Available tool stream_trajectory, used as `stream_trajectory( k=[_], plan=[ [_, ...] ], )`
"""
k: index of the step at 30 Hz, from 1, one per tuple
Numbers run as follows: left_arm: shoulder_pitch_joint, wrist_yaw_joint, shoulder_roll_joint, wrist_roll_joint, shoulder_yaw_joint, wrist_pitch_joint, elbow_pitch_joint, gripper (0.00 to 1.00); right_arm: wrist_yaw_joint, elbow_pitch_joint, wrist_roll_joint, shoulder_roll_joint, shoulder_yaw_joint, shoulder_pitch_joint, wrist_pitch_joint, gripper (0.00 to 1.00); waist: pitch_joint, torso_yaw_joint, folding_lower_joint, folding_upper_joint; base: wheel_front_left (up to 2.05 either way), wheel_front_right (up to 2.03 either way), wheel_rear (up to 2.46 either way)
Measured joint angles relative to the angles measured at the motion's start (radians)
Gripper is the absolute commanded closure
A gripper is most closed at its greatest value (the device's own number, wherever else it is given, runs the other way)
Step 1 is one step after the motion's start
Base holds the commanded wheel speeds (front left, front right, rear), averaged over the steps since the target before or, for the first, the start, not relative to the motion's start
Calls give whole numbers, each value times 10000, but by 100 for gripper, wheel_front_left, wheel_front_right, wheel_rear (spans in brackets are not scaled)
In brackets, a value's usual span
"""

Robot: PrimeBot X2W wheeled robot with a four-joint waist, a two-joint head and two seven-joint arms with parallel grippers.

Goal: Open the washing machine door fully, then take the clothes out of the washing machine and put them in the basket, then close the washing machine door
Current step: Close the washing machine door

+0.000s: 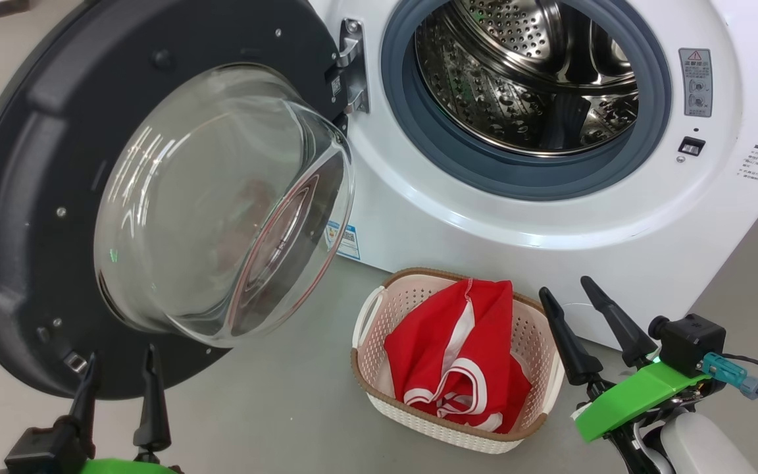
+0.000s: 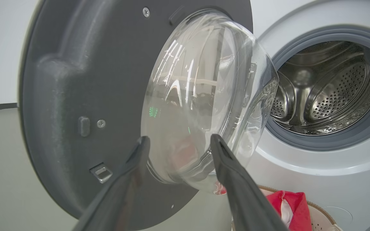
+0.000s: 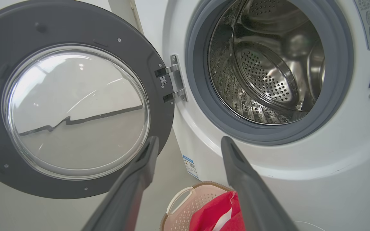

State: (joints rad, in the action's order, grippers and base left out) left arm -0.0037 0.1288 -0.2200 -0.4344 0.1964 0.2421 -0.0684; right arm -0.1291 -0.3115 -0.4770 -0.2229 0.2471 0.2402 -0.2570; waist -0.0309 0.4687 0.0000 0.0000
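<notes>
Front-loading washing machine (image 1: 484,217) with its door (image 1: 24,197) swung wide on the hinge (image 1: 353,66) to the robot's left, dark grey inner side and bulging glass window (image 1: 221,204) facing the camera; the perforated steel drum (image 1: 524,79) is exposed inside the grey gasket (image 1: 418,131). The basket (image 1: 366,378) stands on the floor (image 1: 287,395) just in front of the machine, below the opening, and holds the red, white-trimmed clothes (image 1: 458,349). The left pincer (image 1: 121,354) hovers near the door's lower edge, fingers spread wide, gripping nothing. The right pincer (image 1: 564,286), just beside the basket's right end, is likewise fully spread and holds nothing.
</notes>
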Motion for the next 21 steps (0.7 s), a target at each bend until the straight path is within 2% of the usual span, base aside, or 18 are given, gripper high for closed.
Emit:
stream_trajectory(
  k=[17, 18, 19, 21],
  plan=[
    [-3, 2, 0, -2, 2, 15, -4, 0, 0, 0, -2, -10, 0, 0, 0, 0, -42, 43, 0, 0, 0, 0, 0],
    [-3, 2, 0, -2, 2, 15, -4, 3, 0, 0, -2, -10, 2, 0, 0, 0, -40, 42, 0, 0, 0, 0, 0],
    [-3, 2, 0, -2, 2, 15, -6, 19, 0, -2, -2, -10, 2, 0, 0, 0, -33, 41, 0, 0, 0, 0, 0],
    [-3, 2, -2, -8, 4, 15, -6, 30, 0, -4, -2, -10, 2, 0, 0, 0, -20, 35, 0, 0, 0, 0, 0]
  ],
)
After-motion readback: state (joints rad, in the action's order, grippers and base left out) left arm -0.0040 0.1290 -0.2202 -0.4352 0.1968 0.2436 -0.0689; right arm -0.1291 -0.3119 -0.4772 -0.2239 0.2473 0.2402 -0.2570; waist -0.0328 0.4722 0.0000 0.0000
